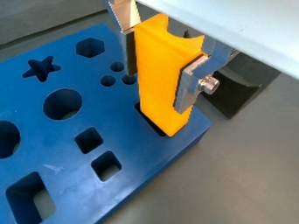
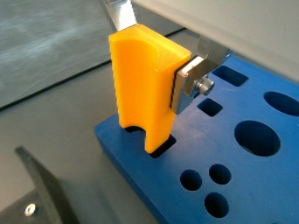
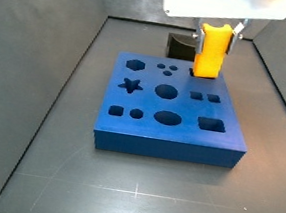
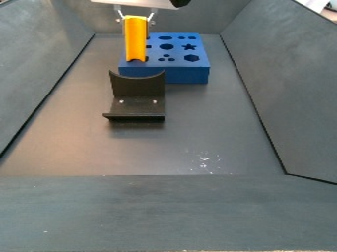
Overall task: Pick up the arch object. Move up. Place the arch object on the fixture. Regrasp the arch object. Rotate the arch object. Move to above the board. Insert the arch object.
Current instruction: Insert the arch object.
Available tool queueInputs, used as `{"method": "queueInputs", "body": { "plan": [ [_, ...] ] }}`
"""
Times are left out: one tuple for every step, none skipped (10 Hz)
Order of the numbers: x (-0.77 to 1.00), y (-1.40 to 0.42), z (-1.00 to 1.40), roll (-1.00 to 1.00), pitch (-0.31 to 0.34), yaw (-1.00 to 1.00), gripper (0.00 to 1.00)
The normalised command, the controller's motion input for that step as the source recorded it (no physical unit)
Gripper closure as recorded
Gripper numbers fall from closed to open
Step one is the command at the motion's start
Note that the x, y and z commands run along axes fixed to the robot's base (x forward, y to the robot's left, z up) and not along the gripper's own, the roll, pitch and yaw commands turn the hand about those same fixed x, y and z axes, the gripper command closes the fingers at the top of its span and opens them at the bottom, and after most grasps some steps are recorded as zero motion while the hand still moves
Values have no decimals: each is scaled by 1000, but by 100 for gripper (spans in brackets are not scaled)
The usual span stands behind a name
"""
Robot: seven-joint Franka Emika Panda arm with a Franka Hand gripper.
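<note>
Directly above the board's far edge, the pincer points straight down, clamped on the upright arch object, whose lower end is just above a cutout.

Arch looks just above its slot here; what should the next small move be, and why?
Probably a small shift to line it up, then a short straight push down. The gripper holds the arch upright, its lower end still just above a cutout at the edge of the board, with all its length above the surface in both wrist views. It looks slightly off to one side of the cutout, so opening now would likely leave it standing proud.
</note>
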Motion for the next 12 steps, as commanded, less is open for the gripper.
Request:
{"method": "queueInputs", "body": {
  "plan": [
    [0,-189,-29,-17,0,-623,100],
    [0,0,0,0,0,-9,100],
    [-9,0,-20,0,0,0,100],
    [-414,0,-223,127,51,94,100],
    [-283,0,-220,116,77,140,100],
    [0,0,0,0,-9,0,100],
    [74,0,-286,0,0,0,100],
    [237,-3,-977,0,-10,0,100],
    [300,-3,-1000,10,-10,0,100],
    [303,0,-1000,16,0,0,100],
    [200,0,-1000,63,0,23,100],
    [0,0,-54,0,-7,0,100]
  ]
}}
